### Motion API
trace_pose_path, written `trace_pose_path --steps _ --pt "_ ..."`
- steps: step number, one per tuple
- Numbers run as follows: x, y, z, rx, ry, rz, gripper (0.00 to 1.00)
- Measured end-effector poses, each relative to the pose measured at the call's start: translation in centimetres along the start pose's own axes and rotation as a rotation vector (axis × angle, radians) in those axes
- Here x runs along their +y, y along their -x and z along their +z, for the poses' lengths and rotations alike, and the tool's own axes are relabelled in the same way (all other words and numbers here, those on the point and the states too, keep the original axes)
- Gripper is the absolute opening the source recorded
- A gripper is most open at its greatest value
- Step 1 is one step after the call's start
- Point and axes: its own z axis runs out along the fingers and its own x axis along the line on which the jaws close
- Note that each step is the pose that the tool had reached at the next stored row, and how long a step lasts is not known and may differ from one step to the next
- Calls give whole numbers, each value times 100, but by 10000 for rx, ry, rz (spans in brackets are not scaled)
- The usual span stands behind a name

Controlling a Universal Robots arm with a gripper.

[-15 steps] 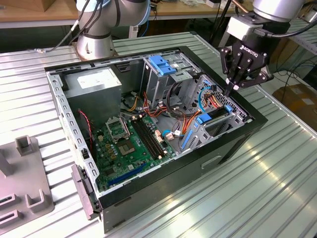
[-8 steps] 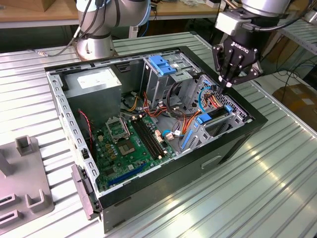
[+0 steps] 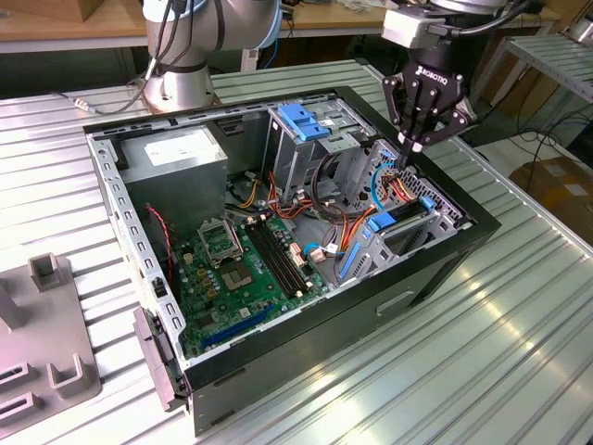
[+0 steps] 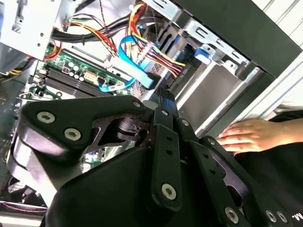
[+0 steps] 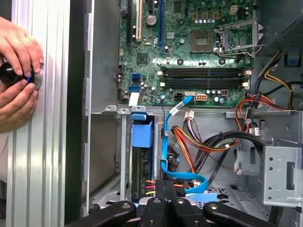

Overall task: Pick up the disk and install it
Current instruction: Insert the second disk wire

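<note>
The disk (image 3: 383, 222) sits on edge in the drive bay at the open computer case's (image 3: 445, 269) corner on the exterior view's right, its blue carrier rail showing at the top. In the first wrist view the disk (image 5: 142, 136) stands in its slot beside the case wall, with cables plugged in close by. My gripper (image 3: 408, 159) hangs just above that bay, pointing down into the orange, yellow and blue cables (image 5: 189, 142). Its fingers are shut together with nothing between them, as seen on the gripper (image 5: 165, 188) and on the gripper (image 4: 161, 94) in both wrist views.
Inside the case lie the green motherboard (image 3: 246, 260), a grey power supply box (image 3: 176, 153) with a white label and a light-blue latch block (image 3: 301, 120). A person's hands (image 5: 19, 75) rest on a black knob just outside the case wall. A grey fixture (image 3: 42, 324) stands at the exterior view's left.
</note>
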Motion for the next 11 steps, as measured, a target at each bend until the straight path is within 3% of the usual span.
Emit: trace_pose_path --steps 1,3,4,5,7,8,9,11 --pt "0 14 -3 35 1 0 11" --pt "-1 74 -14 319 8 3 11" --pt "-2 96 -18 401 9 4 11" --pt "-3 134 -22 557 13 6 11" --pt "-5 208 -32 753 18 7 11" --pt "-6 243 -33 854 20 8 17" --pt "-7 286 -35 1048 25 9 17" --pt "-8 311 -26 1262 30 10 17"
